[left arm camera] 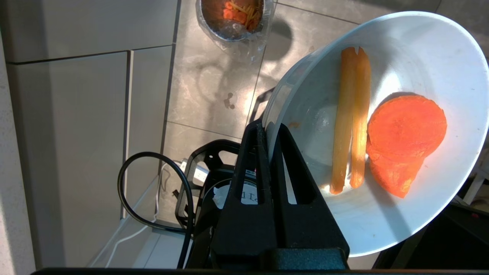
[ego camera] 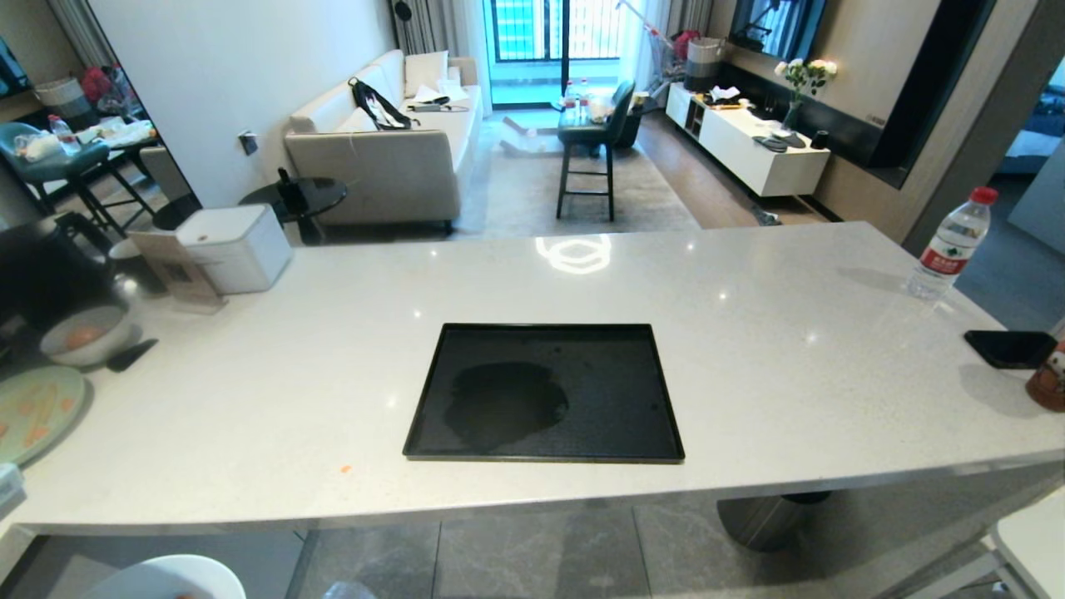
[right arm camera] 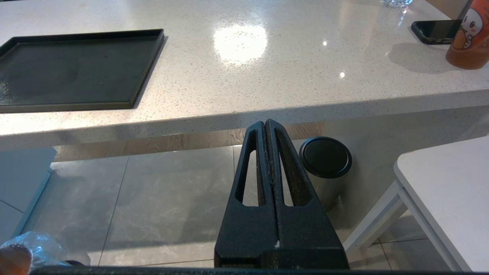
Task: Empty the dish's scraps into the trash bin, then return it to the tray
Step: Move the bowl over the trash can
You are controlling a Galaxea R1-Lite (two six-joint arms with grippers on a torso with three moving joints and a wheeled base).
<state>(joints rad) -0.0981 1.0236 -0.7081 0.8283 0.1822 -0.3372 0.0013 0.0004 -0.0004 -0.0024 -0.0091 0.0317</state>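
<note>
In the left wrist view my left gripper is shut on the rim of the dish, a pale blue-white bowl held over the tiled floor. In the dish lie the scraps: two orange-yellow sticks side by side, and a thick orange slice. The trash bin stands further off on the floor, clear liner round its rim, orange bits inside. The dish shows below the counter's near edge at the left. The black tray lies bare mid-counter. My right gripper hangs shut and empty below the counter edge.
A greyish bowl and a green plate sit at the counter's left end. A water bottle and a phone are at the right. A steel cylinder with a black top stands under the counter beside a white stool.
</note>
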